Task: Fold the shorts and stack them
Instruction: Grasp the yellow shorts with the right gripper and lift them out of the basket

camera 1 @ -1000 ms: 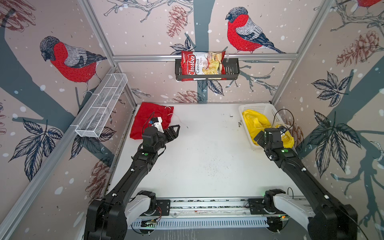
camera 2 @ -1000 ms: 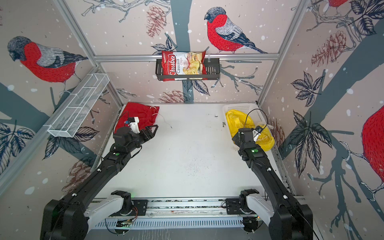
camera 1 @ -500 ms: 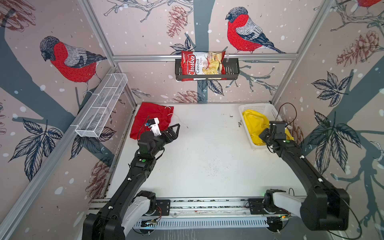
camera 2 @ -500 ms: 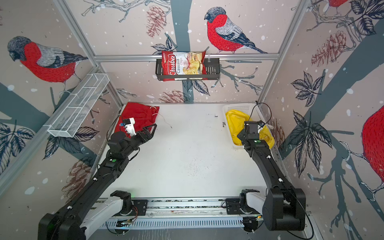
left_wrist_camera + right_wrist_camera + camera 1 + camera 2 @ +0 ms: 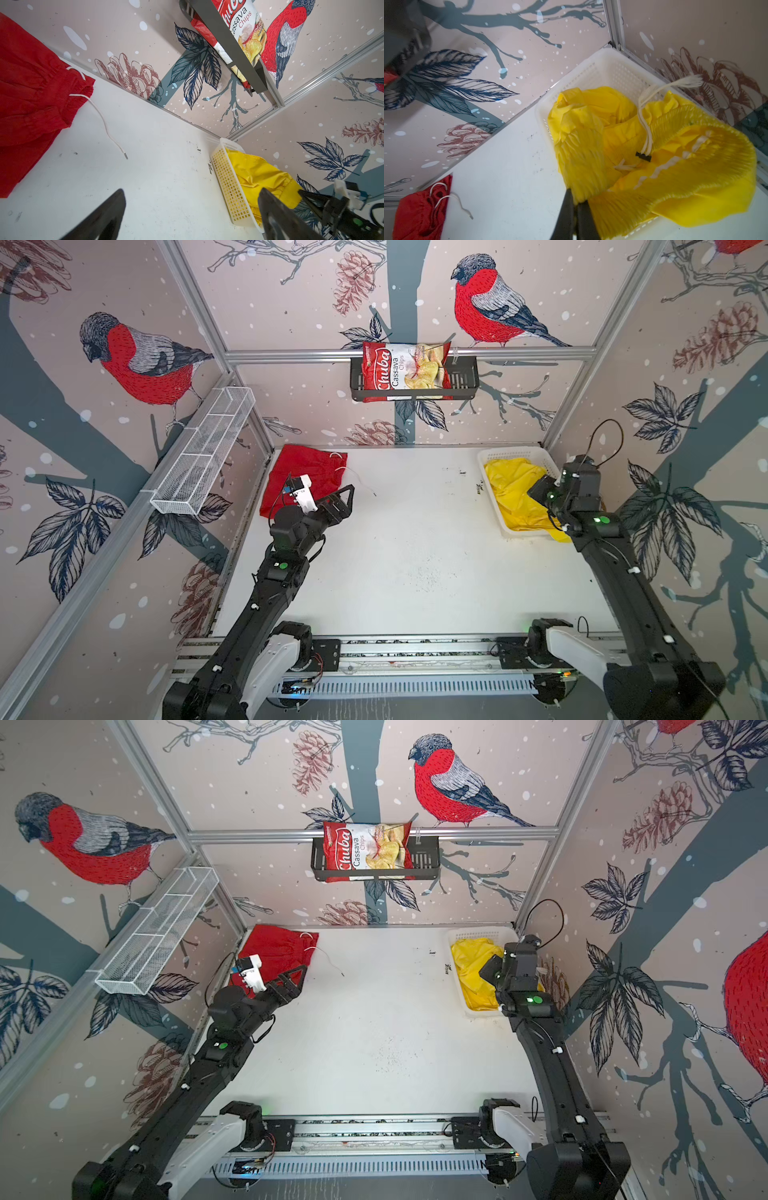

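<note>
Right gripper (image 5: 576, 199): fingers pressed together, pinching a ribbed waistband edge of the yellow shorts (image 5: 623, 128). That spot is blurred in the right wrist view, so I can't tell how much cloth is caught.

Yellow shorts sit crumpled in the white basket (image 5: 511, 453) at the far right corner of the table (image 5: 415, 551). Part of them spills over the basket's near rim. Their white cord (image 5: 645, 124) runs loose across the waistband, with a small black tab beside it. Both top views show the same thing: yellow shorts (image 5: 469, 969) in the basket (image 5: 478, 935), with the right arm's wrist over them.

Left gripper (image 5: 191, 190): fingers spread wide, nothing between them, the table and the white basket with the yellow shorts beyond. In a top view, the left gripper (image 5: 345, 497) hangs at the near right corner of the red shorts (image 5: 303, 466). It doesn't touch them.

Red shorts lie flat at the far left corner of the table, waistband toward the middle. One white drawstring (image 5: 104, 122) trails out onto the table.

A chips bag (image 5: 405, 371) sits in the black rack on the back wall. A white wire shelf (image 5: 203, 456) hangs on the left wall.
</note>
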Tool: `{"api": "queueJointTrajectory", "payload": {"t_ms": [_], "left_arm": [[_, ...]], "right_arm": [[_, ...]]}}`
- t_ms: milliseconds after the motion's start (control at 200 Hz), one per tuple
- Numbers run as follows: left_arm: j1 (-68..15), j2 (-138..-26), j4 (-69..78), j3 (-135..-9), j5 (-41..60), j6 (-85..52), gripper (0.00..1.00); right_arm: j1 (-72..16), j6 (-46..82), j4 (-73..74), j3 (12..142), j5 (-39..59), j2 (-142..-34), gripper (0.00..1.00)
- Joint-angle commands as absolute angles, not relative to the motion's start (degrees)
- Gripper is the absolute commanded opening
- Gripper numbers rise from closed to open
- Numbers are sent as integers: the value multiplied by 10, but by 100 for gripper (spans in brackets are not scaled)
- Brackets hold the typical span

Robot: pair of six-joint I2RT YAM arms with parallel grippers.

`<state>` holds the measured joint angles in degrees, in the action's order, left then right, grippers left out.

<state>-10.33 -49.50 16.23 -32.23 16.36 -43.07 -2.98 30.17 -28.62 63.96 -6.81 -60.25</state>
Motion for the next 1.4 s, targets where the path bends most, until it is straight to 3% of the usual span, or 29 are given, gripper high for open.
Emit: {"api": "queueJointTrajectory", "payload": {"t_ms": [0,190,425,595,966,1241,1396], "left_arm": [[-101,-496,161,-334,154,-437,98],[-101,-477,170,-340,187,-438,98],[-100,-438,97,-377,171,-419,98],[-99,-442,71,-404,166,-411,97],[-90,-482,52,-428,229,-407,98],[-75,-506,69,-440,282,-424,98],[-68,-501,48,-435,302,-419,97]], "right_arm": [[-29,288,-311,710,-74,-606,2],[-59,327,-341,929,4,-660,1],[-190,344,-286,1158,71,-715,1],[-214,432,-155,1157,152,-715,1],[-272,509,-25,1183,176,-762,1],[-321,430,-51,1062,103,-702,1],[-320,362,-80,1038,-6,-638,1]]}}
